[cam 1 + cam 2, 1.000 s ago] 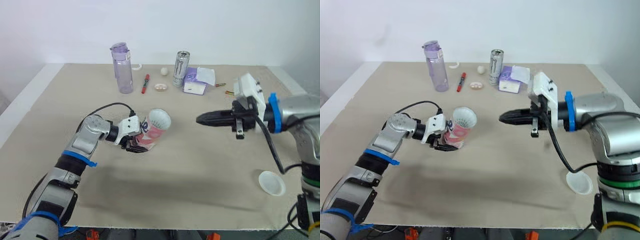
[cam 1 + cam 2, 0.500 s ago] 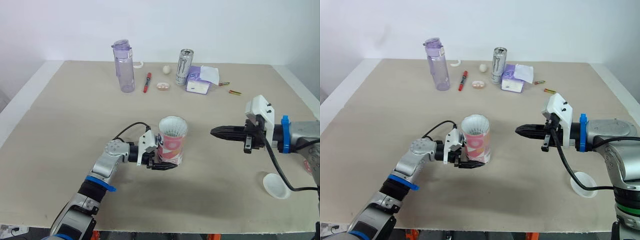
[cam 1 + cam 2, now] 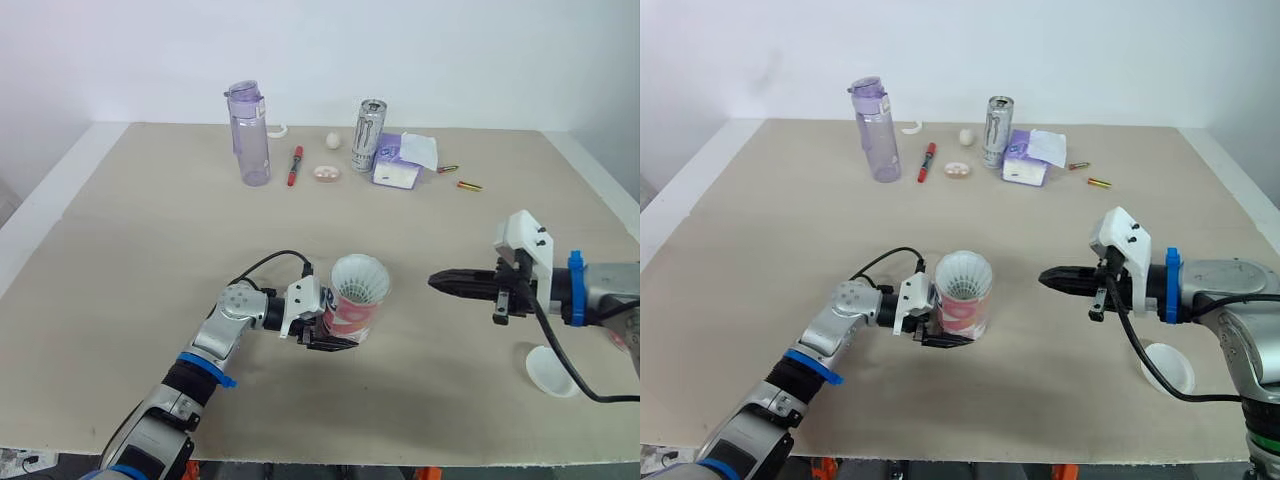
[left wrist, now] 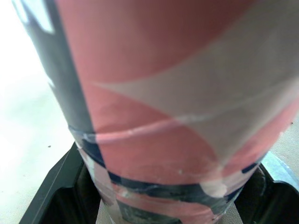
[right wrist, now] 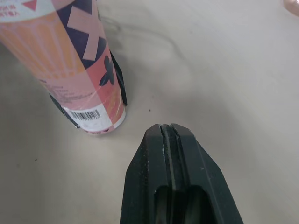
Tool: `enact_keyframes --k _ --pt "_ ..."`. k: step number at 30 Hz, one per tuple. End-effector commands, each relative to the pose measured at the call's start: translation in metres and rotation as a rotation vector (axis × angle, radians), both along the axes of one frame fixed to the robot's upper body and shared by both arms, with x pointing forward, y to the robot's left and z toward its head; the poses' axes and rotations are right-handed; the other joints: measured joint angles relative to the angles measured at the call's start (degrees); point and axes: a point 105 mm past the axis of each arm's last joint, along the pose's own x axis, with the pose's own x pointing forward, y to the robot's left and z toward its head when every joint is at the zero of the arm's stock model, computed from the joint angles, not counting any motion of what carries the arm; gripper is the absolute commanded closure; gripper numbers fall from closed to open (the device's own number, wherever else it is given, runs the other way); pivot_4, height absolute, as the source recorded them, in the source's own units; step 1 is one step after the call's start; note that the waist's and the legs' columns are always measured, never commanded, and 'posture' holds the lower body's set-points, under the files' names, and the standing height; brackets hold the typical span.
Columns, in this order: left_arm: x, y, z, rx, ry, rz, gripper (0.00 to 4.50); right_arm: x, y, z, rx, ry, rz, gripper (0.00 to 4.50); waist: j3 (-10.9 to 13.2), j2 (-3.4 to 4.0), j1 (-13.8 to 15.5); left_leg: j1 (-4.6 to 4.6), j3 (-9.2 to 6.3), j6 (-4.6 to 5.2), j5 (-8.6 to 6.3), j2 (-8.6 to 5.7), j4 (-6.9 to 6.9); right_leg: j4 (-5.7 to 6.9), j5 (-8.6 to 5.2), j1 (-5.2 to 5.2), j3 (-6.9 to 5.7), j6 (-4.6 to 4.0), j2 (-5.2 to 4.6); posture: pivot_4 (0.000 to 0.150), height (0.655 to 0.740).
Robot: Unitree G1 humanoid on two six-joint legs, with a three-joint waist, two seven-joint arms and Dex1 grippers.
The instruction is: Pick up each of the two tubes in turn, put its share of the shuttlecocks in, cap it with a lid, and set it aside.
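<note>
Now your left gripper point(image 3: 333, 340) clamps the tube point(image 3: 352, 310) low, centre frame, slightly tilted
It looks light and thin-walled, so squeeze gently near the base; your right gripper point(image 3: 441, 281), pinched closed and empty, hovers at right

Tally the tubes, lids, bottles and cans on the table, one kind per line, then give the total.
tube: 1, held in the left pincer
lid: 1
bottle: 1
can: 1
Total: 4
</note>
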Motion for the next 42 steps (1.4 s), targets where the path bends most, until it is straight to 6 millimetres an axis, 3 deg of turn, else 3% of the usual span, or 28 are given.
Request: enact_keyframes --k 1,6,7,9,13,16,20,29,42 --pt "-0.002 0.002 -0.011 0.046 0.018 -0.010 1.34 -0.003 -0.003 0.017 -0.013 -0.073 0.002 4.46 0.0 0.00 0.0 0.01 0.00 0.00 0.00 0.00 0.00 0.00 0.00 0.01 0.00 0.00 0.00 0.150 0.7400" --pt "-0.001 0.004 -0.012 0.056 0.006 -0.010 1.34 -0.005 -0.011 0.014 0.009 -0.056 -0.030 4.46 0.0 -0.01 0.0 0.02 0.00 0.00 0.00 0.00 0.00 0.00 0.01 0.04 0.00 0.00 0.01 0.150 0.7400" --pt "-0.001 0.004 -0.012 0.057 0.005 -0.010 1.34 -0.005 -0.016 0.013 0.014 -0.049 -0.051 3.86 0.0 -0.01 0.0 0.03 0.00 0.00 0.00 0.01 0.00 -0.01 0.01 0.04 0.00 0.00 0.01 0.150 0.7400" --pt "-0.001 0.004 -0.012 0.058 0.003 -0.010 1.34 -0.007 -0.029 0.009 0.007 -0.032 -0.087 3.20 0.0 -0.01 0.0 0.03 -0.02 0.00 0.00 0.01 0.00 -0.01 0.02 0.06 -0.01 0.01 0.02 0.150 0.7400" --pt "0.000 0.005 -0.012 0.061 -0.001 -0.012 1.34 -0.018 -0.067 -0.012 -0.164 0.027 -0.144 1.11 0.0 -0.01 0.1 0.05 -0.03 0.00 0.00 0.00 0.00 -0.05 -0.01 0.12 -0.02 0.03 0.02 0.150 0.7400" --pt "-0.001 0.004 -0.012 0.060 -0.002 -0.015 1.34 -0.020 -0.082 -0.015 -0.212 0.035 -0.162 0.10 0.0 0.03 -0.3 0.15 0.09 0.00 0.00 0.02 0.00 -0.06 0.02 0.14 0.05 0.01 0.02 0.150 0.7400" --pt "-0.004 0.003 -0.014 0.059 0.020 -0.032 1.34 -0.020 -0.111 -0.022 -0.295 0.079 -0.209 0.10 0.0 0.02 -0.3 0.41 0.09 0.03 0.02 0.01 0.00 -0.06 -0.05 0.37 0.07 -0.21 0.03 0.150 0.7400" --pt "-0.007 0.004 -0.016 0.065 0.020 -0.040 1.34 -0.031 -0.144 -0.038 -0.368 0.230 -0.224 0.10 0.0 0.04 -0.3 0.44 0.10 0.02 0.02 0.02 -0.05 -0.07 -0.07 0.39 0.11 -0.13 0.05 0.150 0.7400" --pt "-0.012 0.003 -0.017 0.062 0.036 -0.048 1.34 -0.028 -0.166 -0.058 -0.434 0.314 -0.220 0.10 -0.1 0.16 -0.5 0.49 0.12 0.02 0.02 0.01 -0.04 -0.07 -0.06 0.41 0.15 -0.14 0.06 0.150 0.7400"
